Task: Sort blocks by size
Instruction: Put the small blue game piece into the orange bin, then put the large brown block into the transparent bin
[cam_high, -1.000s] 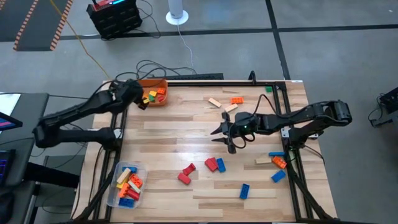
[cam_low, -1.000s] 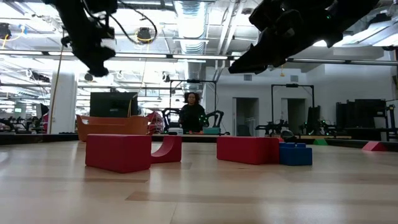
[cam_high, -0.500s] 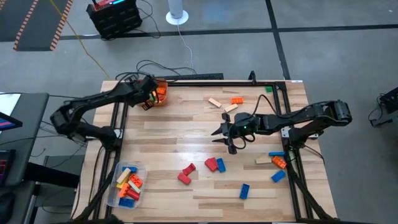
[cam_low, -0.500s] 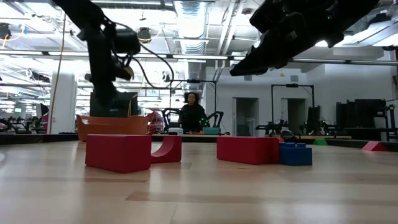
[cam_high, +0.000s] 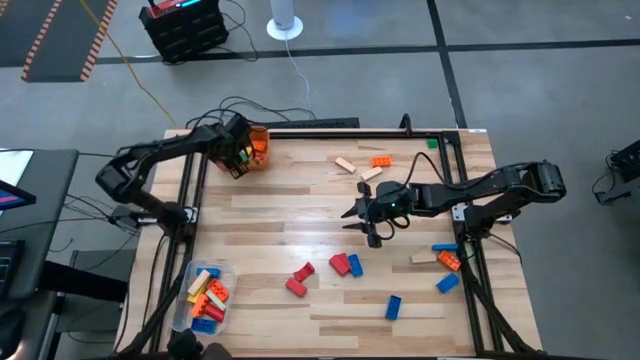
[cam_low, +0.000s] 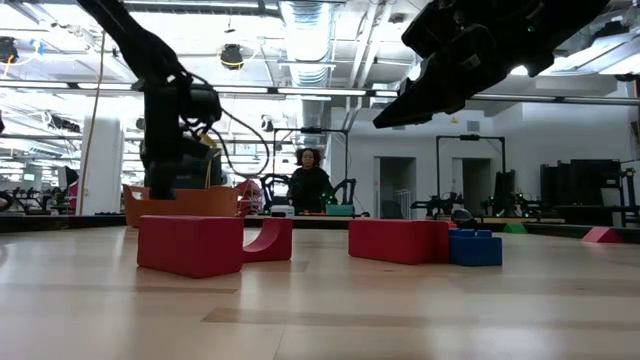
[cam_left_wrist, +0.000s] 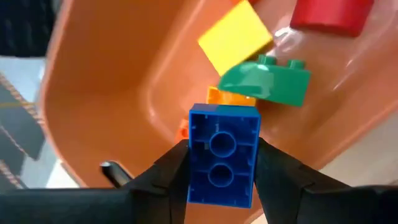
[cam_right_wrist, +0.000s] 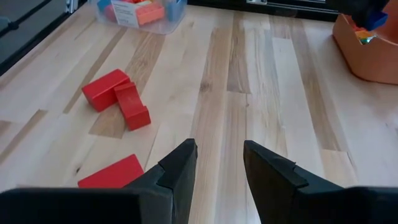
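Left hand (cam_left_wrist: 221, 168) grips a blue block (cam_left_wrist: 222, 154) over the orange bin (cam_left_wrist: 118, 87) — right hand (cam_right_wrist: 217, 165) hovers open, empty, mid-tabletop (cam_high: 300, 215).

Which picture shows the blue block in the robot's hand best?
The left wrist view: the blue block is at its lower centre, studs' underside showing, pinched by the left gripper. The high view hides it behind the arm; the others miss it.

dark jointed arms — trailing cables
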